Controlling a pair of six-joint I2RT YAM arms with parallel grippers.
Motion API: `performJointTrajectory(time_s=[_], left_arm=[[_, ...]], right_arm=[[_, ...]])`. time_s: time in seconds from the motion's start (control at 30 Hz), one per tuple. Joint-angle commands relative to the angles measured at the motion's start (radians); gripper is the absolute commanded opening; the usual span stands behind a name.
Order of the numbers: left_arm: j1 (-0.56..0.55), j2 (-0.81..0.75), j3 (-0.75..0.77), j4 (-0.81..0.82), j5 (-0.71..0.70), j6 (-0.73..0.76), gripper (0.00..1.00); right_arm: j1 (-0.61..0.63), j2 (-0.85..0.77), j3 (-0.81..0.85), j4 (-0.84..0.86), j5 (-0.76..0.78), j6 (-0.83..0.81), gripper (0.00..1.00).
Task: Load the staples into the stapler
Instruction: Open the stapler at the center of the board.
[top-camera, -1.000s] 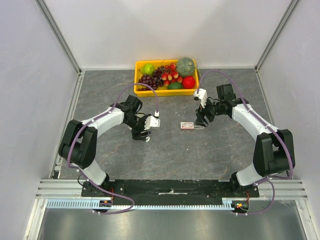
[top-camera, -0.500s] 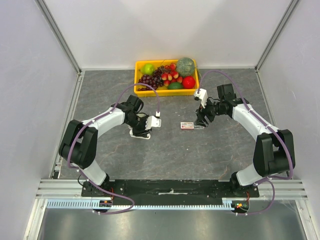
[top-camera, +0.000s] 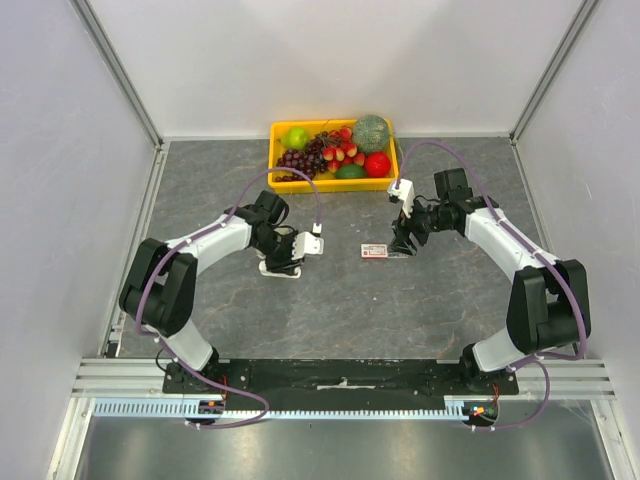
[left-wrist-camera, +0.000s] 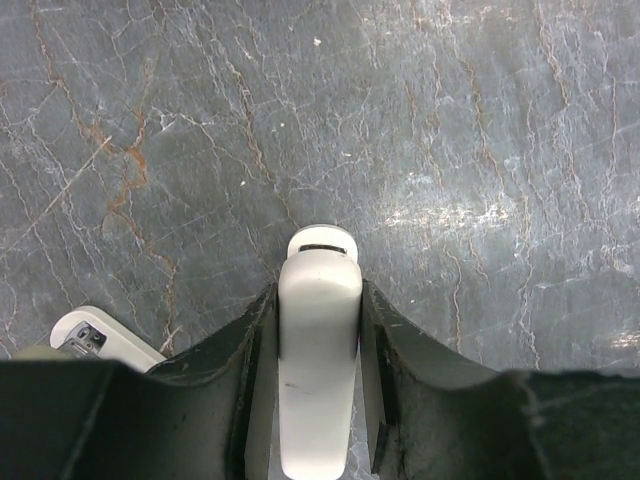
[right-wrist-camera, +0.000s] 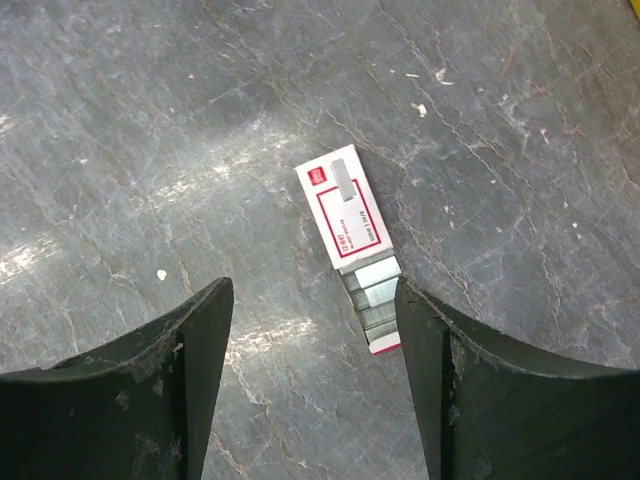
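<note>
On a grey veined tabletop (top-camera: 340, 310) walled in white, the left gripper (left-wrist-camera: 318, 300) clamps a white stapler (left-wrist-camera: 318, 350); the right gripper (right-wrist-camera: 312, 290) hangs spread above the staples (right-wrist-camera: 345, 212).

Surface check, from stone top to card box.
I'm reading the table (left-wrist-camera: 480, 150) as grey veined stone-look, smooth with a soft sheen. The stapler (left-wrist-camera: 318, 340) is smooth white plastic, satin. The staples box (right-wrist-camera: 346, 212) looks like printed card, matt, with bright metallic strips (right-wrist-camera: 372, 300) at its open end. The right gripper (right-wrist-camera: 312, 290) has fingers (right-wrist-camera: 150, 400) of black matt plastic, grainy and scuffed at the edges.
</note>
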Motion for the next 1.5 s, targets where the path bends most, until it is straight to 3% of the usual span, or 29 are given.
performJointTrajectory(time_s=[0.0,0.27,0.47,0.63,0.87,1.17,1.33,1.47], left_arm=[[-0.009,0.024,0.042,-0.004,0.019,-0.075,0.02],[-0.020,-0.019,0.240,-0.044,0.181,-0.318,0.02],[-0.066,-0.090,0.343,-0.015,0.307,-0.524,0.02],[-0.115,-0.139,0.391,0.025,0.322,-0.647,0.02],[-0.195,-0.210,0.388,0.095,0.261,-0.754,0.02],[-0.233,-0.202,0.383,0.118,0.163,-0.750,0.02],[-0.236,-0.193,0.380,0.126,0.137,-0.742,0.02],[-0.243,-0.180,0.378,0.126,0.143,-0.744,0.02]], right_arm=[[-0.003,-0.066,-0.024,-0.015,-0.108,-0.080,0.73],[0.058,-0.183,-0.047,0.020,-0.224,-0.173,0.76],[0.159,-0.212,-0.049,0.212,-0.155,-0.036,0.80],[0.202,-0.186,-0.038,0.342,-0.095,0.082,0.81],[0.210,-0.120,-0.024,0.406,-0.228,0.191,0.81],[0.222,-0.123,-0.018,0.306,-0.383,0.122,0.81],[0.229,-0.102,0.042,0.054,-0.366,-0.104,0.82],[0.229,-0.096,0.040,0.051,-0.383,-0.107,0.81]])
